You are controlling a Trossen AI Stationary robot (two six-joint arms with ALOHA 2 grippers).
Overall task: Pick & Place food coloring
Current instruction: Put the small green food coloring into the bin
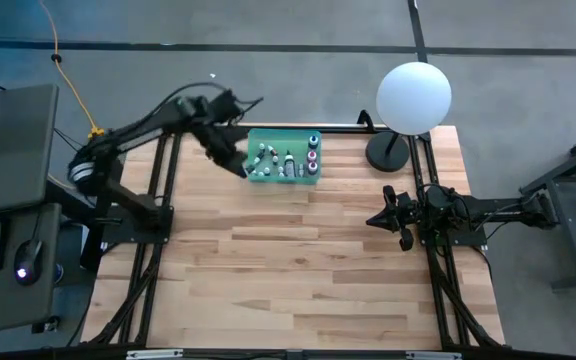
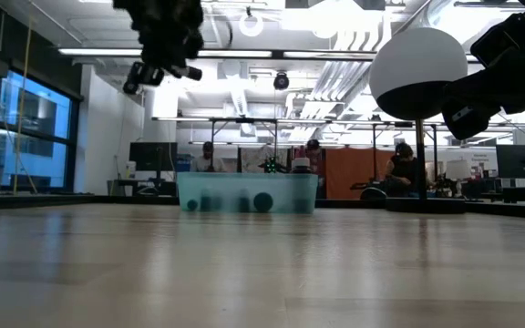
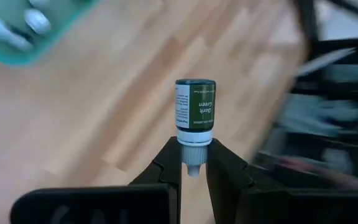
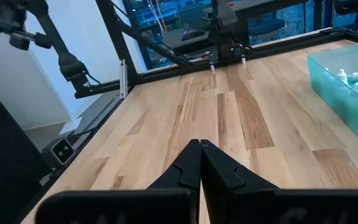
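Green translucent tray (image 1: 284,178) at far side of wooden table (image 1: 298,270), holding many small food coloring bottles (image 1: 286,162) with whitish caps; a few larger ones, blue and magenta, at tray's right end. White globe lamp (image 1: 414,97) on dark base just right of tray, near table's far right corner. Desk with keyboard and mouse (image 1: 26,270) well left of tray, off the table. Low view: tray (image 2: 247,192) seen side-on, dark bottle shapes through its wall, people seated at desks in room far behind it. Nothing between tray and open table in front of it.

Left gripper (image 3: 194,163) narrowly closed on cap end of one dark green bottle (image 3: 195,106), label reading "Dark Green"; bottle body sticks out beyond fingertips, clear of table. Bottle too small to pick out in high view. Left gripper (image 1: 233,160) just beside tray's left end, raised above table per low view (image 2: 164,68). Left arm reaches from table's left edge toward tray, bent at elbow. Wrist view motion-blurred, tray corner at edge.

Right gripper (image 4: 199,149) fully closed, empty, fingertips touching. Right gripper (image 1: 386,218) right of and nearer than tray, below lamp base, arm folded at table's right edge, pointing toward table centre.
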